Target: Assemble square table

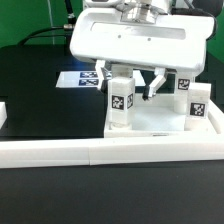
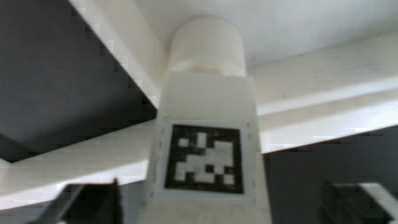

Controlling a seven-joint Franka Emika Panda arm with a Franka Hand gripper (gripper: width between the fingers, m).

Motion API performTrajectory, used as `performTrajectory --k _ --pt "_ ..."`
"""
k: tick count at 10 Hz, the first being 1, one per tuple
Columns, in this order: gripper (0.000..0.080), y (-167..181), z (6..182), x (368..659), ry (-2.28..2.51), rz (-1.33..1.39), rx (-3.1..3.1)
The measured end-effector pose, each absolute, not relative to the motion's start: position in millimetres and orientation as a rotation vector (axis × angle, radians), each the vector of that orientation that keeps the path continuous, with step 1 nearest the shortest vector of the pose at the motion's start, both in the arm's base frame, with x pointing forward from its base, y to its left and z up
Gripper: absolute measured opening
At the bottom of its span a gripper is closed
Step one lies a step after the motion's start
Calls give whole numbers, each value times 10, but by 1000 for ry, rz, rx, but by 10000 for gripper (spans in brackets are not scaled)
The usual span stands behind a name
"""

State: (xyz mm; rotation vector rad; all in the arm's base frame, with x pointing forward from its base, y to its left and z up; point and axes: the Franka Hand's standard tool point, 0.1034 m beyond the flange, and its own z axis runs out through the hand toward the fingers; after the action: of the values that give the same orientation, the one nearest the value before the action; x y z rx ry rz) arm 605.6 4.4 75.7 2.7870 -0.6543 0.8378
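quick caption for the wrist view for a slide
Wrist view: a white table leg with a black-and-white tag stands upright, filling the frame close to the camera.
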Motion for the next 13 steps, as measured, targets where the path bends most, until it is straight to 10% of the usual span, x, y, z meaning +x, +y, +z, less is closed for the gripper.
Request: performTrajectory --k 6,13 --pt "649 42 758 6057 -654 838 2787" --pt "649 -183 1165 6237 -824 660 2981"
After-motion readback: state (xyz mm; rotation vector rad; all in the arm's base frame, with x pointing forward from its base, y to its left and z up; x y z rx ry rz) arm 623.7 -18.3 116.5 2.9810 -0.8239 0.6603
